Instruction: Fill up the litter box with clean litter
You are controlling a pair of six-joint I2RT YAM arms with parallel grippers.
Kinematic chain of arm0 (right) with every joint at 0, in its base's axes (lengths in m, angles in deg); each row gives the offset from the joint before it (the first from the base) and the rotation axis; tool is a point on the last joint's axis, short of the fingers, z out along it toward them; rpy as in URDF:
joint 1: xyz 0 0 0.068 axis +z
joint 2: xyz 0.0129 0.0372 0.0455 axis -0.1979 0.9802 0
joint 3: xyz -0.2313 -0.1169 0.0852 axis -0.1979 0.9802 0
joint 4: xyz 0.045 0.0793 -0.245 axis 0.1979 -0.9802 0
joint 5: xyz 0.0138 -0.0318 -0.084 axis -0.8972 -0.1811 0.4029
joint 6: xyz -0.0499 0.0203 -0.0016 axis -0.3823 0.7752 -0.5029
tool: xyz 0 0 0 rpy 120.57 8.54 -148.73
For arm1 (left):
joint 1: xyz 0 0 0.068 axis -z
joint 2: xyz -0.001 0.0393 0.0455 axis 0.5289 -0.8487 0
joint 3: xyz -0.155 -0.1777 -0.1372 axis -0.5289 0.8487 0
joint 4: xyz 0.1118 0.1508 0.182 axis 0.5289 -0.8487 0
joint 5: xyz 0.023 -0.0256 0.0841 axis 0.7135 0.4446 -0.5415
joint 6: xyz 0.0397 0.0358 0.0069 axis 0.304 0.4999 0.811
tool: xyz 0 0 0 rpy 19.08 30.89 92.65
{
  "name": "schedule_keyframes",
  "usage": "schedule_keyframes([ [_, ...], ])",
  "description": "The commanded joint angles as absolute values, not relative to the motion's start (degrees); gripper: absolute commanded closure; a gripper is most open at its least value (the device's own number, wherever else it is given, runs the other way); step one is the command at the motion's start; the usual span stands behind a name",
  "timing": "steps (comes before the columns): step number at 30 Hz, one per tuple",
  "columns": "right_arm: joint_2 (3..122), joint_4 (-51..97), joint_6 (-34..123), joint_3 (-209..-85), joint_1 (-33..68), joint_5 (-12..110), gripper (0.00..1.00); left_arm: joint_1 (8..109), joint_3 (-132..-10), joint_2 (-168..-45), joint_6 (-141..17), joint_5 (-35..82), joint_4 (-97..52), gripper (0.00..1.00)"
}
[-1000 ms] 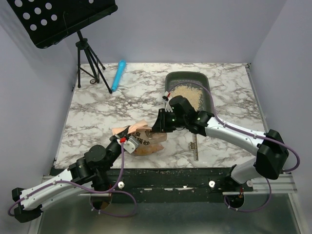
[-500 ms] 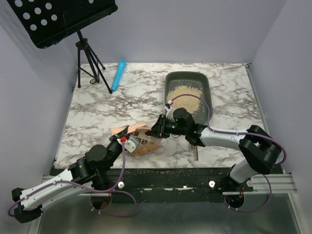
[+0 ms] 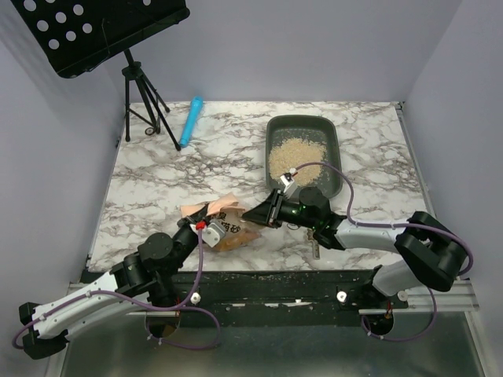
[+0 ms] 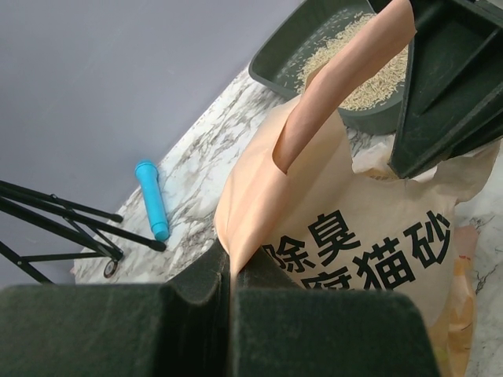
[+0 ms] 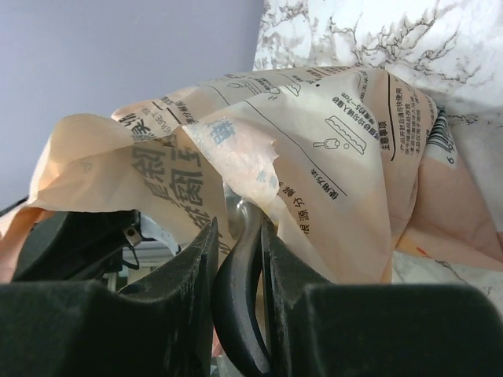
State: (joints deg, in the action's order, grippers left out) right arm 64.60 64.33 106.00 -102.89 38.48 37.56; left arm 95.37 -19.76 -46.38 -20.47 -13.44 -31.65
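The litter box [image 3: 331, 148] stands at the back right of the marble table and holds a pile of clean litter [image 3: 294, 153]. The left wrist view shows the litter box [image 4: 288, 52] and clean litter [image 4: 369, 75] behind the bag. An orange printed bag [image 3: 233, 228] lies near the front edge. My left gripper [image 3: 203, 226] is shut on the bag's [image 4: 354, 228] edge, fingertips [image 4: 251, 271] pinching the paper. My right gripper [image 3: 257, 214] is shut on the scoop's black handle [image 5: 240, 306]. The scoop's silver end [image 5: 236, 206] is tucked under the torn bag [image 5: 338, 149] opening.
A black music stand [image 3: 102, 31] on a tripod [image 3: 145, 110] stands at the back left, with a blue tube [image 3: 190, 122] lying beside it. A thin metal strip [image 3: 314, 239] lies under my right arm. Loose grains dot the near table edge.
My right arm has turned, keeping the scoop at the bag's mouth. The left arm and bag have stayed put.
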Motion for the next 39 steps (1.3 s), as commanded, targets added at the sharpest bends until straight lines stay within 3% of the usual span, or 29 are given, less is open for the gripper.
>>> schedule_keyframes([
  [1, 61.1, 75.0, 112.3, -100.9, 37.5, 35.0, 1.00, 95.6, -22.1, -47.3, -20.6, -7.1, -26.0, 1.00],
  [16, 54.9, 85.6, 120.3, -89.3, 29.6, 29.4, 1.00, 95.9, -20.5, -50.6, -20.9, 3.2, -26.0, 1.00],
  [25, 48.7, 84.7, 121.1, -84.3, 21.9, 22.0, 1.00, 96.3, -20.3, -55.2, -21.3, 5.4, -25.2, 1.00],
  [28, 45.3, 80.4, 119.9, -84.1, 19.6, 20.4, 1.00, 96.4, -20.3, -56.5, -21.6, 6.3, -25.1, 1.00],
  [39, 29.3, 42.3, 106.3, -93.5, 14.4, 22.0, 1.00, 97.1, -20.1, -57.4, -21.9, 6.6, -23.6, 1.00],
])
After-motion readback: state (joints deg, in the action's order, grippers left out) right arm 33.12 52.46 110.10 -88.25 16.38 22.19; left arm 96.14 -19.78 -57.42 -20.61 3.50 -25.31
